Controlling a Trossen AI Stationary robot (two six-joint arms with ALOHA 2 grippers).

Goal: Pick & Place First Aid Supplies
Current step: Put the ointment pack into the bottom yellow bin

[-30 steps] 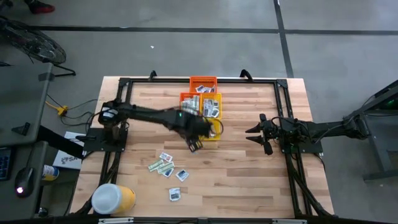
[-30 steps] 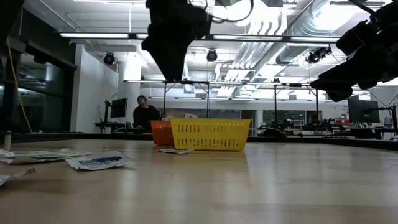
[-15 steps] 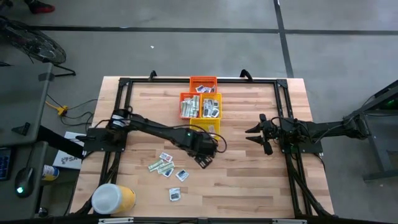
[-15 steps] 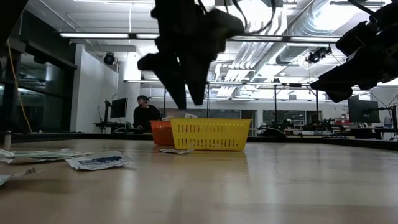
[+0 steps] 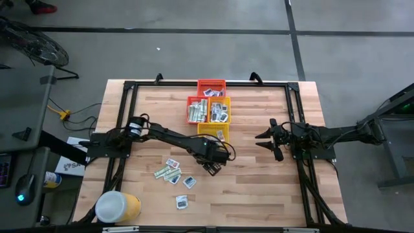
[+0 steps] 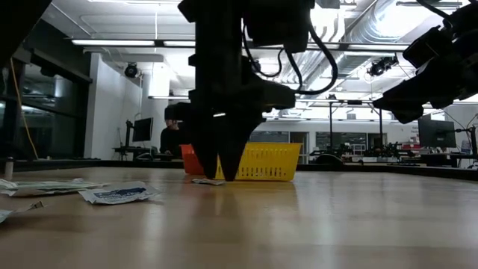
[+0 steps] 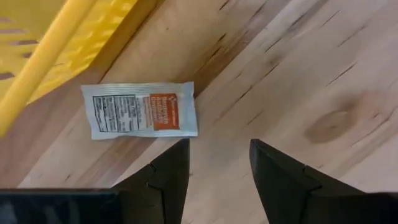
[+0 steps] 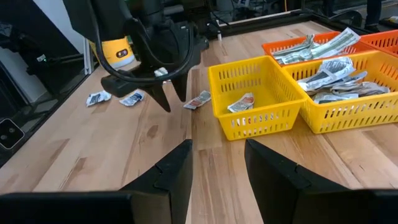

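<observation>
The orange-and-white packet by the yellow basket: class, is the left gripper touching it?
Apart. The left wrist view shows bare wood between the left gripper and the packet.

No print on the packet [image 7: 140, 110] is legible.

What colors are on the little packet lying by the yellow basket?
The packet is white with black print and an orange panel, clearest in the left wrist view.
</observation>
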